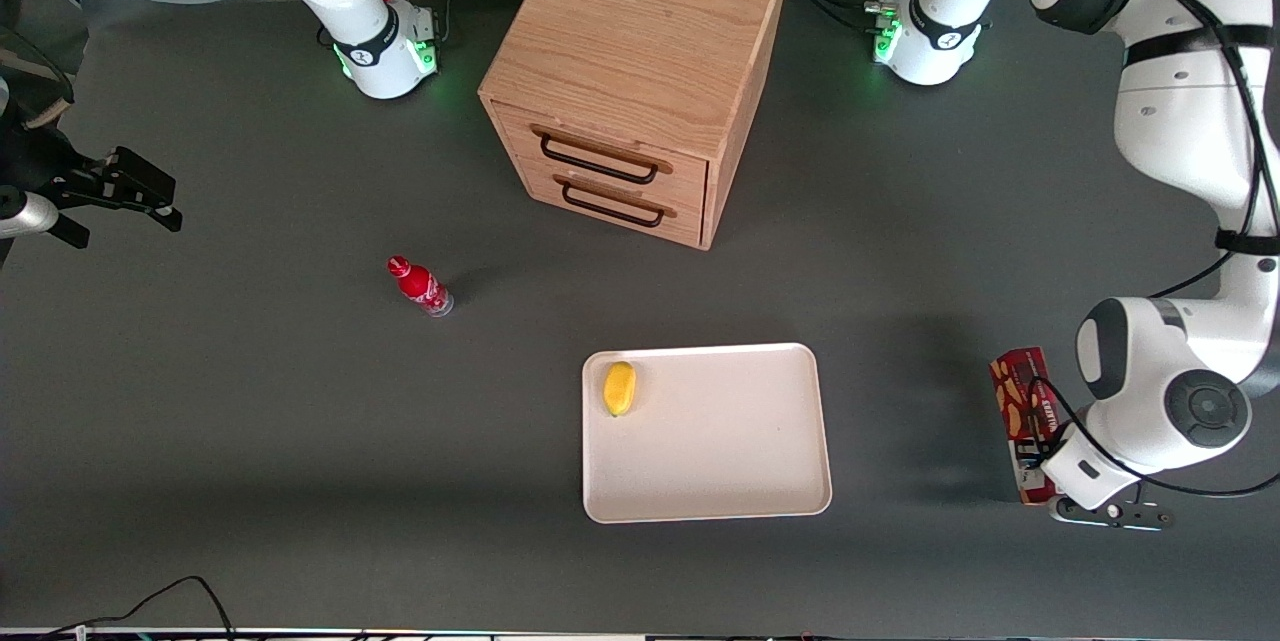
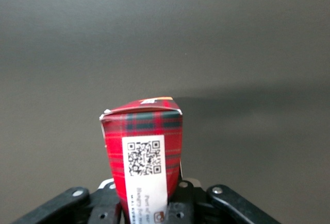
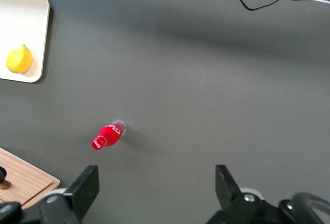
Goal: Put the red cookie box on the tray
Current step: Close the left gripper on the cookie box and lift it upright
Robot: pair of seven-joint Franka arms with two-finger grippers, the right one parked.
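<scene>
**Cookie box in the pincer, apart from the tray**

Dark grey surface (image 1: 300,441) carries everything, and the tray (image 1: 720,481) serves as the landmark. It is a cream-white rectangle with a low rim, and it holds a single thing: a yellow lemon (image 1: 619,388) lying in the corner nearest the wooden drawer cabinet (image 1: 640,71). The cabinet stands farther from the front camera than the tray, both drawers shut. A small red bottle (image 1: 420,285) stands off toward the parked arm's end of the surface, well apart from the tray.

The red cookie box (image 1: 1020,401) sits toward the working arm's end, well clear of the tray and not on it. The pincer (image 2: 149,208) is clamped on the box near one end, its fingers (image 2: 105,206) pressed against the sides; the wrist view shows a plaid face with a white label and code patch. Whether the box rests on the surface or is slightly raised is hard to say.
</scene>
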